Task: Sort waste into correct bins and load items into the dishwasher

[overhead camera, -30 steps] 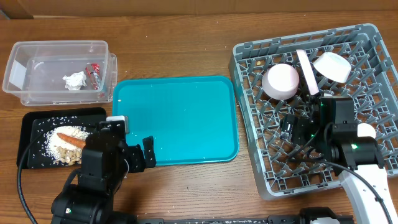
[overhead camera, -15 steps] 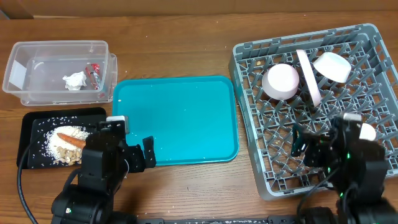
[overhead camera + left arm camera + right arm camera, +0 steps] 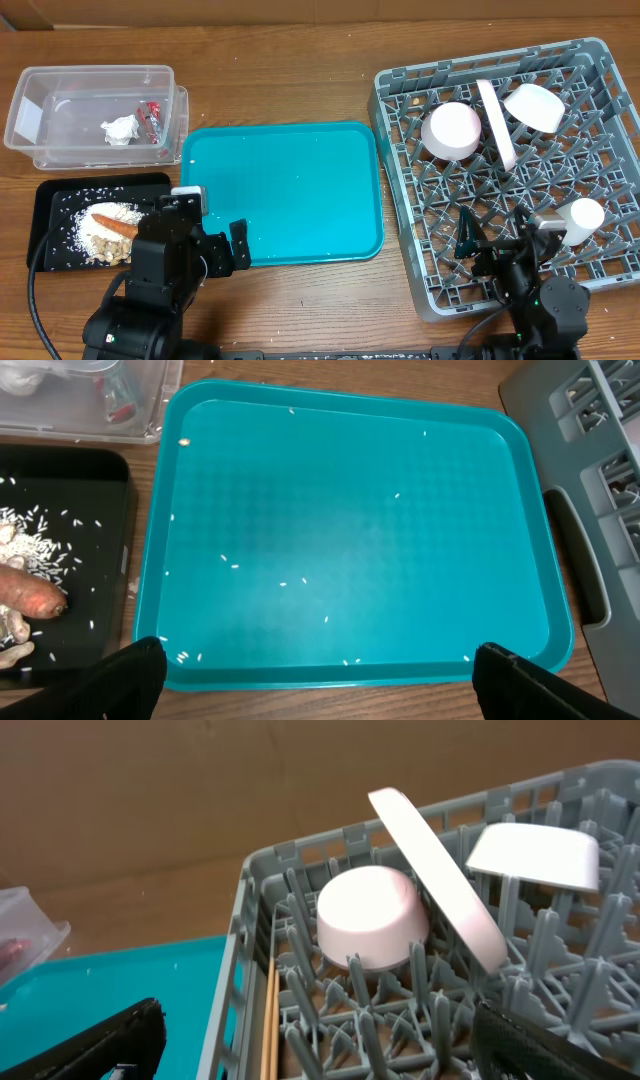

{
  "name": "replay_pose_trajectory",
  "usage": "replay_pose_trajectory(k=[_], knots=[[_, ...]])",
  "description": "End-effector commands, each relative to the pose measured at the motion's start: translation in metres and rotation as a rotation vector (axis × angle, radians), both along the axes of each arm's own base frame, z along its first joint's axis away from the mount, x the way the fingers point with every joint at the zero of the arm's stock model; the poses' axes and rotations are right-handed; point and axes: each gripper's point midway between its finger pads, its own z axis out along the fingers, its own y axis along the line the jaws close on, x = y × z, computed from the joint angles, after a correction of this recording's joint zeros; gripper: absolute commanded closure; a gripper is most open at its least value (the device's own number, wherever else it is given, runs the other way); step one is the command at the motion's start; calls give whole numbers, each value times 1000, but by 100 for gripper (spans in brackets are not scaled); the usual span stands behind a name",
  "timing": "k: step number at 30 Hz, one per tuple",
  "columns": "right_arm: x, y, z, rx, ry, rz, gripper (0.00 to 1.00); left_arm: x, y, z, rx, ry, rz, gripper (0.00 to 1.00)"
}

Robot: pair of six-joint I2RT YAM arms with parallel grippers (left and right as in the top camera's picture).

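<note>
The grey dish rack (image 3: 400,150) on the right holds a pink bowl (image 3: 450,130), an upright white plate (image 3: 497,125), a white bowl (image 3: 533,105) and a white cup (image 3: 580,217). In the right wrist view the pink bowl (image 3: 372,915), plate (image 3: 435,880), white bowl (image 3: 535,855) and wooden chopsticks (image 3: 270,1020) sit in the rack. My right gripper (image 3: 497,242) (image 3: 320,1060) is open and empty over the rack's front part. My left gripper (image 3: 212,243) (image 3: 320,680) is open and empty at the front edge of the teal tray (image 3: 285,190) (image 3: 350,530).
A clear bin (image 3: 95,115) at the back left holds crumpled waste. A black tray (image 3: 60,195) (image 3: 70,490) with rice and food scraps lies left of the teal tray. Rice grains are scattered on the teal tray. The rack's edge (image 3: 590,420) shows at the right.
My right arm has risen a little and turned its gripper over the front part of the rack. The white cup now shows fully in the rack. The left arm has not moved.
</note>
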Motion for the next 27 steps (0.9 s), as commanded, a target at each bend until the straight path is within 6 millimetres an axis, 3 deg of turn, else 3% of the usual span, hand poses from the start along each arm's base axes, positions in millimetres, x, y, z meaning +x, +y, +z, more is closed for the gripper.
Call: replay_pose_trajectory(k=[1,10,13,16,27], knots=[[4,3,1,5,-89,12,0,0,2,-2,5,3,17,0],[16,3,1,-18,-294,13,0,0,2,-2,5,3,17,0],[16,6,-5,-100,-280,34,0,0,3,-2,5,3,17,0],[15,13,-26,-172,-211,82,0,0,2,-2,5,3,17,0],[16,12,-25,-170,-214,79,0,0,3,-2,5,2,17,0]])
